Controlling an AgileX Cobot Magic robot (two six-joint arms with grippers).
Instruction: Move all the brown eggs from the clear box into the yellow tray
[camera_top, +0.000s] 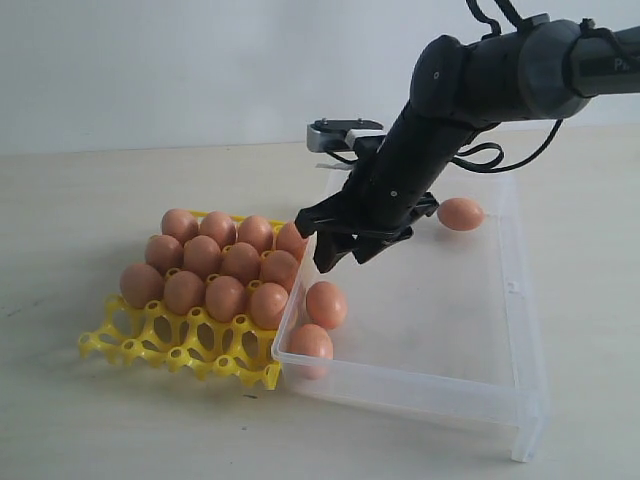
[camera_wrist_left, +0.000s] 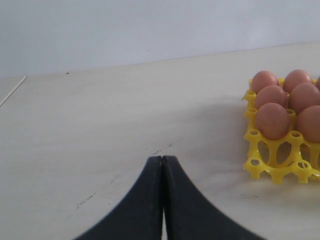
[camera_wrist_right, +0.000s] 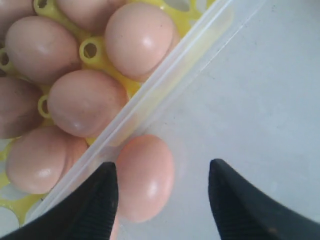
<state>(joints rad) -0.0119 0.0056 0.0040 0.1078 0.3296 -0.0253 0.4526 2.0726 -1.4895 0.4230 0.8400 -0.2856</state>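
Note:
Three brown eggs lie in the clear box (camera_top: 412, 388): one (camera_top: 326, 304) by its left wall, one (camera_top: 311, 344) in the near left corner, one (camera_top: 461, 213) at the far end. The yellow tray (camera_top: 180, 351) beside the box holds several brown eggs (camera_top: 226, 296). My right gripper (camera_top: 343, 260) hangs open just above the egg by the left wall. In the right wrist view that egg (camera_wrist_right: 145, 178) lies between the open fingers (camera_wrist_right: 102, 192), close to the one beside the box wall (camera_wrist_right: 167, 75). My left gripper (camera_wrist_left: 162, 160) is shut and empty over bare table, the tray (camera_wrist_left: 272, 166) off to its side.
The tray's front row of cups (camera_top: 215, 362) stands empty. The tray's right edge touches the box's left wall. Pale table (camera_top: 80, 210) surrounds both. The right arm (camera_top: 470, 80) reaches in over the box from the upper right.

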